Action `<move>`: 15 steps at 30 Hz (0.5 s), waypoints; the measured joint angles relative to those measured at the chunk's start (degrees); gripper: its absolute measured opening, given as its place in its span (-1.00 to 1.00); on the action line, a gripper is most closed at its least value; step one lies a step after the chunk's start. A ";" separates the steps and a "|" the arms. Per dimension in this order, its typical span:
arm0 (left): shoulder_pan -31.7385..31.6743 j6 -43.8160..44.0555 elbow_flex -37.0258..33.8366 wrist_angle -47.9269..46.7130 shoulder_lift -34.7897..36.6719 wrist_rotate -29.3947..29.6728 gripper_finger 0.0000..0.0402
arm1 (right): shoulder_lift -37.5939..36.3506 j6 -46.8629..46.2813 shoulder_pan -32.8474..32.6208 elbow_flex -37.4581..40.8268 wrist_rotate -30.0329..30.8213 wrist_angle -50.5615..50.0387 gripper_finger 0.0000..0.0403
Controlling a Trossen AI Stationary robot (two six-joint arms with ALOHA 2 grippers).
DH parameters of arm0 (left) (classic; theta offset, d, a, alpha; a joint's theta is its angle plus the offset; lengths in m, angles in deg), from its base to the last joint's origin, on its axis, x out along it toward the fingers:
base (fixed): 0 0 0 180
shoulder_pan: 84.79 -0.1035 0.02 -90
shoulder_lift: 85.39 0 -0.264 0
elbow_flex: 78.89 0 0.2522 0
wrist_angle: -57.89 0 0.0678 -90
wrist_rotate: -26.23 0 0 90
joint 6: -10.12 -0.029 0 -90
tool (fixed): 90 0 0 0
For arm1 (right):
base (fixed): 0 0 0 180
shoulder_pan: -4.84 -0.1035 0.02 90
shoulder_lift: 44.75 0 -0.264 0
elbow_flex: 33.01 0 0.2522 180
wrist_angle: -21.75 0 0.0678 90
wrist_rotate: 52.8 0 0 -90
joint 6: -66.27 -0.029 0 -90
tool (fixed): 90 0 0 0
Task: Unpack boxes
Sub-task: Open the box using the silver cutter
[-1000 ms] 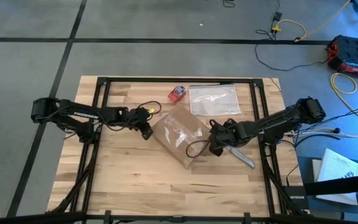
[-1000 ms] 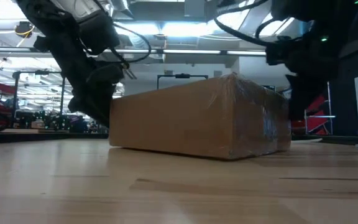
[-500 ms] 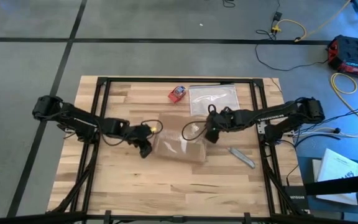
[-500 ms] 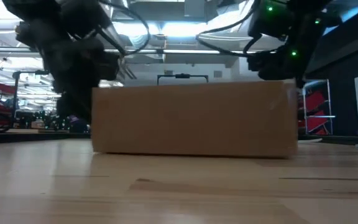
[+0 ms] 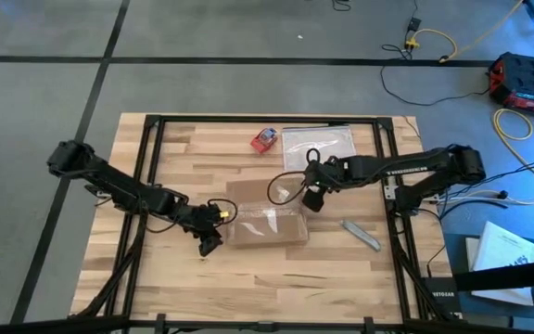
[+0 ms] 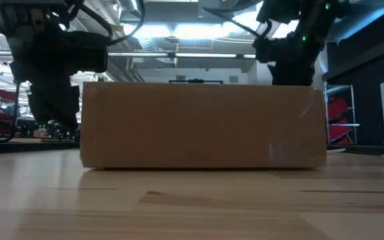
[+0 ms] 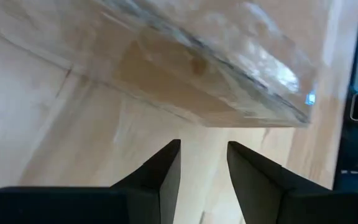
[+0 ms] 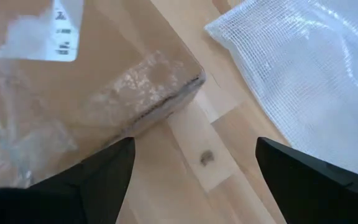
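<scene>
The brown cardboard box [image 5: 267,223] lies flat on the table, its long sides along the near edge and clear tape shining on its top. My left gripper [image 5: 207,246] is at the box's near left corner. In the left wrist view its fingers [image 7: 204,149] are narrowly open, with bare table between them, just short of the box's side [image 7: 216,68]. My right gripper [image 5: 311,199] hangs wide open above the box's far right corner [image 8: 188,81], nothing between its fingers. The low view shows the box's long near side [image 6: 202,127] with my right arm behind it and my left gripper beside its left end.
A clear plastic bag [image 5: 320,147] lies flat at the far edge, also in the right wrist view [image 8: 309,68]. A small red-and-blue object [image 5: 265,139] sits to its left. A grey tool [image 5: 362,235] lies right of the box. Black frame rails [image 5: 146,186] cross the table.
The box has turned about flat on the table, from slanting to lying along the near edge. My left gripper has swung toward the near edge beside the box's left end. My right gripper has gone toward the far edge and up.
</scene>
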 joint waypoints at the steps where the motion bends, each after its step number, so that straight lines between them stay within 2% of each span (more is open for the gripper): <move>1: 0.31 0.01 0.00 -0.03 0.25 0.00 -0.42 | -0.24 0.12 -0.01 -0.92 -0.15 -2.04 0.61; 5: 0.90 -1.80 0.76 -0.16 2.22 -0.56 -0.43 | -2.13 -2.34 -0.90 -2.74 -4.16 -11.53 0.61; 8: 0.54 -3.95 2.03 -0.11 4.44 -2.57 -0.43 | -3.69 -4.83 -4.37 -2.39 -6.39 -18.18 0.61; 12: 0.00 -4.52 4.40 0.98 5.98 -0.83 -0.43 | -5.97 -9.71 -10.46 -1.13 -6.59 -20.61 0.61; 15: 0.00 -8.90 6.37 2.29 6.05 -0.71 -0.43 | -7.50 -15.07 -15.00 0.79 -6.27 -20.57 0.61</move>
